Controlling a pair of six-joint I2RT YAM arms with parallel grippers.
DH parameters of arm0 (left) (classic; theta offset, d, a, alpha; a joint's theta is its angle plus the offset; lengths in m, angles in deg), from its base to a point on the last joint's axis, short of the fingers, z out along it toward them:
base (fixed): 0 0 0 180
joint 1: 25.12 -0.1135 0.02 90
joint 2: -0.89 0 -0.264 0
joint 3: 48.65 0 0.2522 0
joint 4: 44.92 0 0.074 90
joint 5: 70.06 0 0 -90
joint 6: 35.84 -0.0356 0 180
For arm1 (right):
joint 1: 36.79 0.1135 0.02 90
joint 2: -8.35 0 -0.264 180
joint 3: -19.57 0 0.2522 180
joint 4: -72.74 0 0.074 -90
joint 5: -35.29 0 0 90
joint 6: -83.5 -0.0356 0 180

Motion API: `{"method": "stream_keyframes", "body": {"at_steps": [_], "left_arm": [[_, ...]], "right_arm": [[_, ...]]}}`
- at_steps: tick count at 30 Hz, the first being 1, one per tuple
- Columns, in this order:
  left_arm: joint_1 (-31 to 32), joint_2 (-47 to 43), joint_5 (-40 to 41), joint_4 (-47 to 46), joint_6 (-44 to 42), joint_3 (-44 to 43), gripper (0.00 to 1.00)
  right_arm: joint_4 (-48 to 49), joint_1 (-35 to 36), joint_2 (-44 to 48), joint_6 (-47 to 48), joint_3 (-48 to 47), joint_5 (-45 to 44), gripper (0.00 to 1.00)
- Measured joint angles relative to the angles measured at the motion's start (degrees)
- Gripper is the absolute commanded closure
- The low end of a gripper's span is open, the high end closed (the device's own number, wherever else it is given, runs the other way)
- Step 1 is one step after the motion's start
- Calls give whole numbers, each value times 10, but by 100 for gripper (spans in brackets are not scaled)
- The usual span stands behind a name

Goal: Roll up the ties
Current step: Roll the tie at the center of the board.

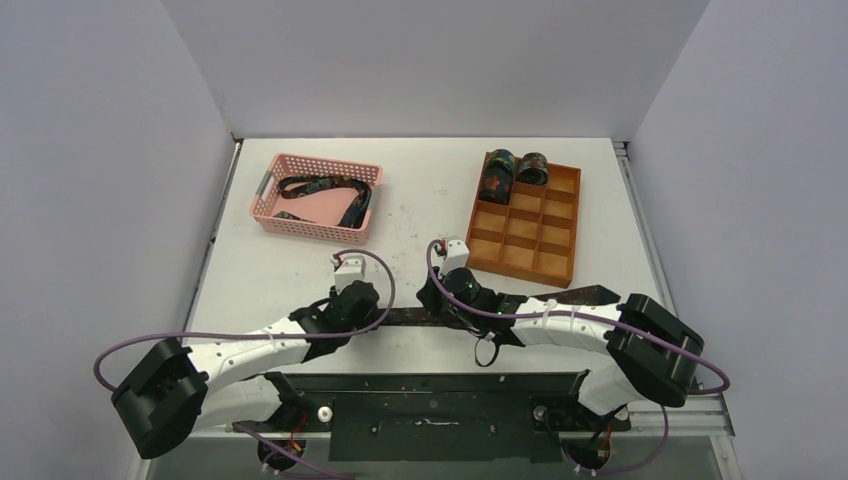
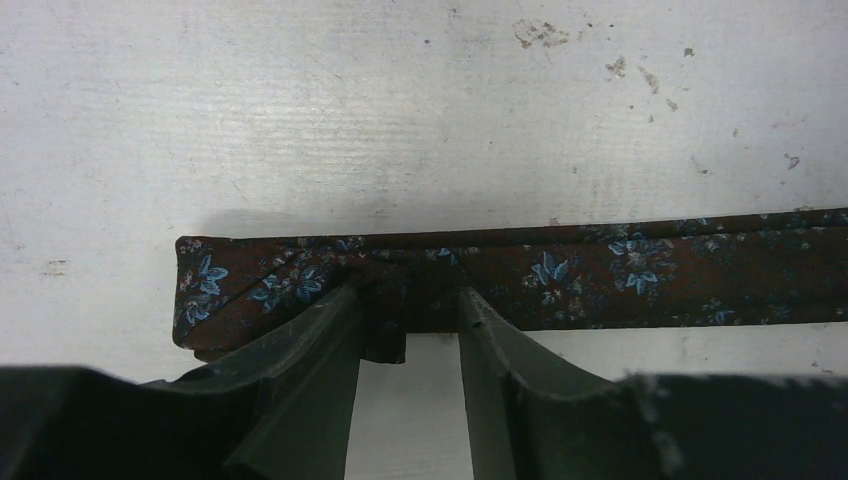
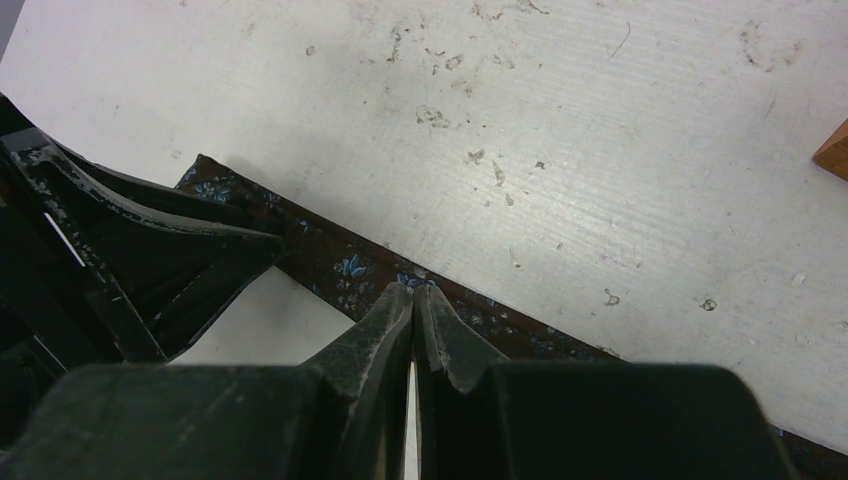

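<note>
- 1 tie (image 2: pixel 600 275) lies flat, its folded end just left of the left gripper (image 2: pixel 405 300), whose fingers stand apart astride its near edge.
- Right gripper (image 3: pixel 413 295): fingers closed, tips above the tie.
- Looks soft, light, slippery; I'd pinch that folded end.

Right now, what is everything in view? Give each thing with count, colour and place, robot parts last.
flat tie: one, dark brown with blue flowers, stretched across the table in front of both grippers
rolled ties: three, dark patterned, in the tray's far-left compartments
loose tie: count unclear, dark patterned, tangled in the basket
tray: one, orange-brown wood, far right of the table
basket: one, pink, far left
table: one, white, scuffed
cables: purple, looping along both arms
left gripper: black, fingers apart, near the flat tie's end
right gripper: black, fingers shut, tips above the flat tie's edge
arms: two, white and black, near edge
</note>
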Motion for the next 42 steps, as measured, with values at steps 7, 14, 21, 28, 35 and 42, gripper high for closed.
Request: {"method": "stream_keyframes", "body": {"at_steps": [7,14,21,28,35,42], "left_arm": [[1,-57,-5,6,7,0,47],[1,-136,-5,54,21,-5,46],[-82,-280,-2,111,57,6,49],[-301,-352,-155,81,91,107,47],[-352,-348,-261,54,119,150,36],[-358,-344,-293,17,124,156,32]], "right_arm": [[-7,0,-1,0,-1,2,94],[-11,0,-20,-2,-15,23,89],[7,11,-83,-17,-73,89,88],[33,54,-202,-33,-182,144,89],[40,55,-252,-49,-200,163,89],[51,38,-259,-59,-200,168,90]]}}
